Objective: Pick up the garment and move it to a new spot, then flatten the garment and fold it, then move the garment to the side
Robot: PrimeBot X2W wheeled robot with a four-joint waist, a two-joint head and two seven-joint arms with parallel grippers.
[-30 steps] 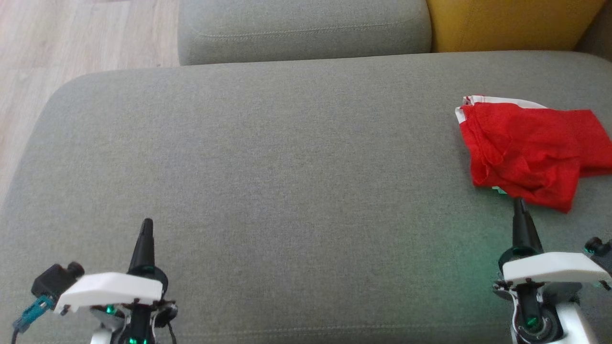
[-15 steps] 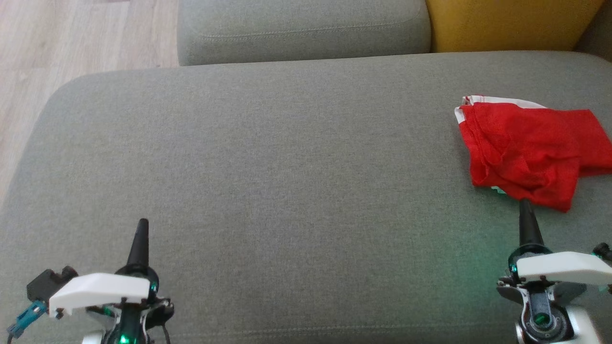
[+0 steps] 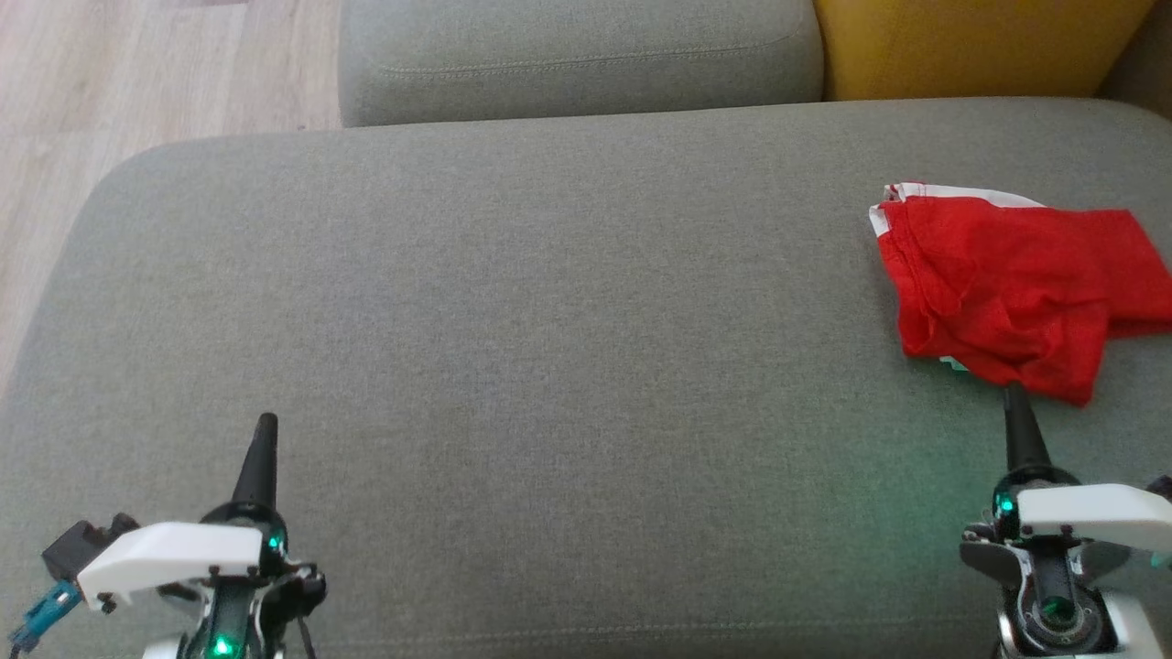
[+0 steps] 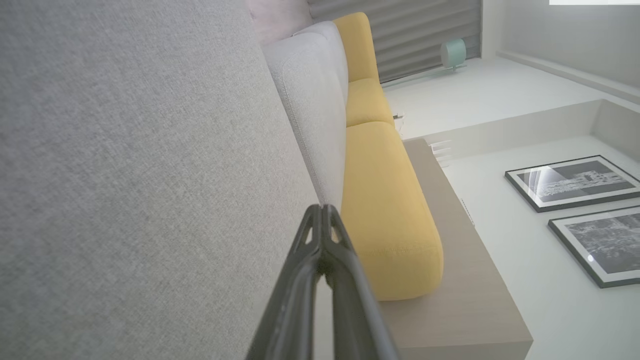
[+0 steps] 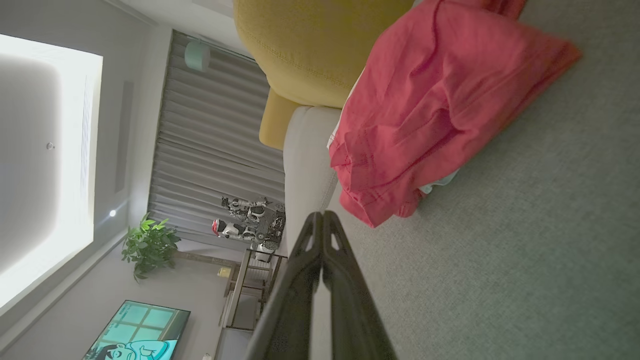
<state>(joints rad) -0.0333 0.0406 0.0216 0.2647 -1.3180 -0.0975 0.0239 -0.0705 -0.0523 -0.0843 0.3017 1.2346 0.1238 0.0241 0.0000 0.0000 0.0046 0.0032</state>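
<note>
Garment (image 3: 1007, 288) sits folded-ish in a red bundle at the far right of the grey seat (image 3: 513, 329), partly running off the head view's right edge. White trim shows at its back edge. It lies in a compact heap with creases, clear of the seat's middle, which reads as the "moved to the side" placement, so I'd judge the task at or near its end.

Right end effector (image 3: 1014, 403): fingers pressed together, holding nothing, tip just short of the garment's near edge, not touching as far as I can tell. Right wrist view agrees: garment (image 5: 430, 115) lies ahead of the closed tips (image 5: 322, 217), with seat showing between.

Left end effector (image 3: 263, 430): also closed and empty, well apart from the garment, over the seat's near left. Left wrist view shows the tips (image 4: 322, 212) meeting.

Both parked low near the seat's front edge, likely a rest pose.
</note>
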